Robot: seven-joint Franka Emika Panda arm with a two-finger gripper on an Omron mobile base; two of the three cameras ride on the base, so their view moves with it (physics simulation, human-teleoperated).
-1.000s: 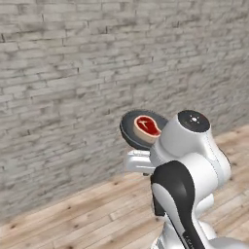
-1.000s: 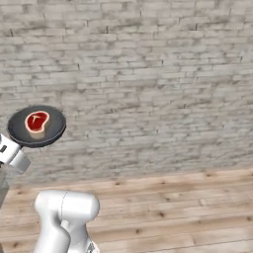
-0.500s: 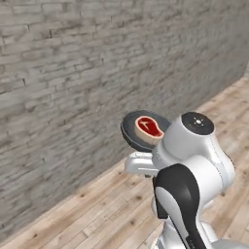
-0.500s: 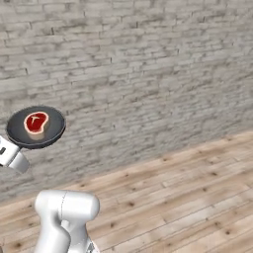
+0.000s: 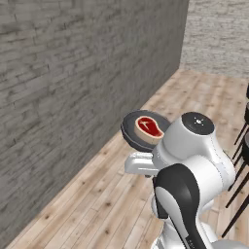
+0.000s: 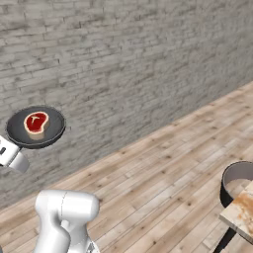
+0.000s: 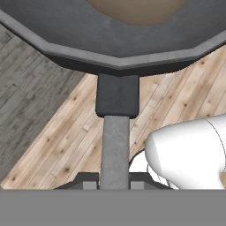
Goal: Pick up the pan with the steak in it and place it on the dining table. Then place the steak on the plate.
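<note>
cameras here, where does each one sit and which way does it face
Left base view: behind the arm on its left, facing a brick wall and plank floor; white arm lower right, carrying the pan with the steak.
Right base view: behind on the right, same wall; arm lower left, pan raised at left.
Hand view: on the hand, looking along the pan handle; end effector shut on it.
Shared: both base views show pan, steak, wall.

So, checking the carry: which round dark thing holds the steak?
The raised pan, with the red steak inside; the dark ring beside the table corner has none.
</note>
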